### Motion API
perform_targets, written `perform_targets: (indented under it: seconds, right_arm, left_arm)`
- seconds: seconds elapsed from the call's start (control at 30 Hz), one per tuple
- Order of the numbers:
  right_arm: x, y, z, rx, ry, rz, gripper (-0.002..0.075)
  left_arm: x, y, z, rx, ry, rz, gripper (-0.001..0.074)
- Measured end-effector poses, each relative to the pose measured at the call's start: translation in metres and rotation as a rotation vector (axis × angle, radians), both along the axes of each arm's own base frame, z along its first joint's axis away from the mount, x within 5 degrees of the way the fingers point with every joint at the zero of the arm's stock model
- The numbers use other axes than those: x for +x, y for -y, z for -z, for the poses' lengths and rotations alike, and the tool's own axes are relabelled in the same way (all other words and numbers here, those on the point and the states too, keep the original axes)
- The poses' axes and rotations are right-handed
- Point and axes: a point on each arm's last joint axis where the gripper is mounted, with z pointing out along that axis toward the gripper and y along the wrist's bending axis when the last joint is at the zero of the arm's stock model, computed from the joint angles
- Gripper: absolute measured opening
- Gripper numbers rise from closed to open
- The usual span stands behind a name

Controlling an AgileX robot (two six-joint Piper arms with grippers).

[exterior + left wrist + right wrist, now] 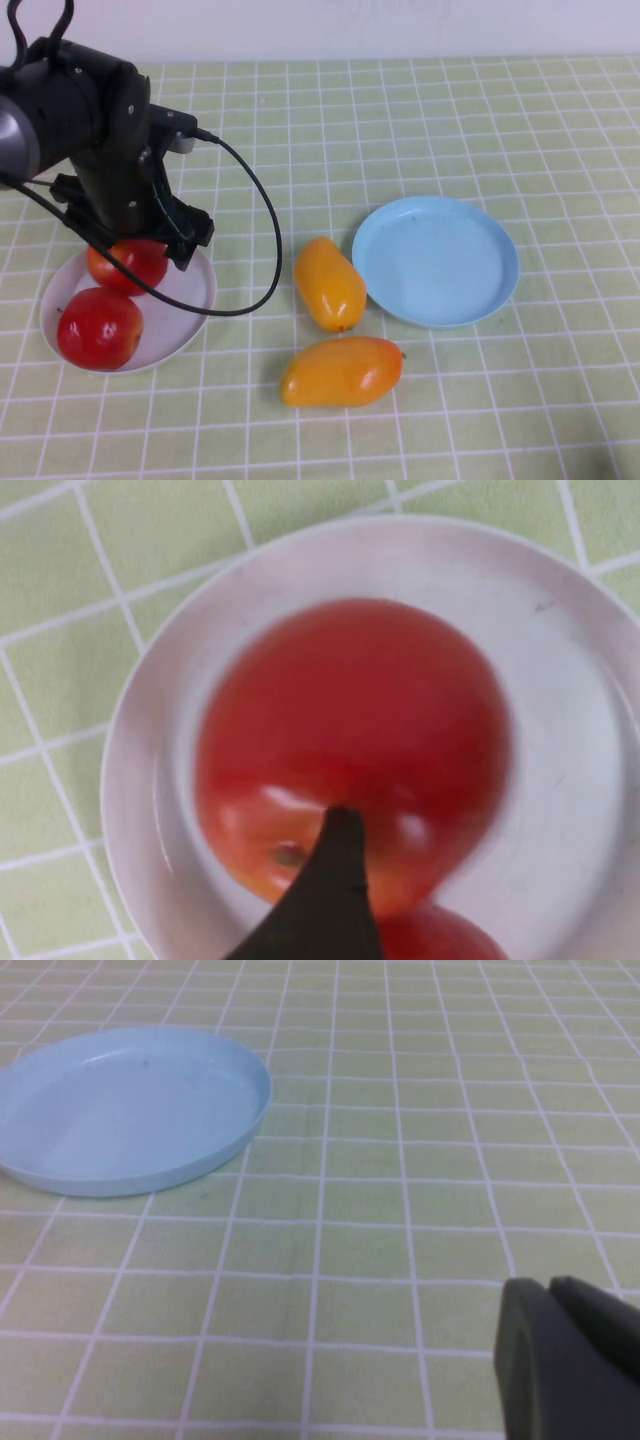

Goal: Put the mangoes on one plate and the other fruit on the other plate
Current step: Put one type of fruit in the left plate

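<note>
Two red apples lie on the white plate at the front left. My left gripper hovers just over the rear apple, open, holding nothing. In the left wrist view one dark finger crosses an apple resting on the white plate. Two orange mangoes lie on the cloth left of and in front of the empty light blue plate. My right gripper is shut, low over the cloth, well away from the blue plate.
A green checked cloth covers the table. The left arm's black cable loops down between the white plate and the nearer mango. The right arm is out of the high view.
</note>
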Motion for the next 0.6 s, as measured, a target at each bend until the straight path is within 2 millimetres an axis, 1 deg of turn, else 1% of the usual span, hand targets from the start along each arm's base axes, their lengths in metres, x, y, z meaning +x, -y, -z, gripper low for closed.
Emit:
perform_targets:
  seconds: [0.23, 0.3, 0.47, 0.6]
  right_arm:
    - [0.0, 0.0, 0.0, 0.0, 0.0, 0.0, -0.0016]
    - [0.0, 0.0, 0.0, 0.0, 0.0, 0.0, -0.0016]
    - [0.0, 0.0, 0.0, 0.0, 0.0, 0.0, -0.0016]
    - [0.0, 0.0, 0.0, 0.0, 0.0, 0.0, -0.0016]
  left_arm:
    - [-0.004, -0.002, -0.001, 0.012, -0.032, -0.016, 0.0668]
    - [-0.005, -0.002, -0.005, 0.006, -0.02, -0.021, 0.0668]
    - [-0.013, -0.005, -0.024, -0.011, 0.021, -0.025, 0.0668]
    - [-0.018, -0.008, -0.034, -0.016, 0.036, -0.028, 0.0669]
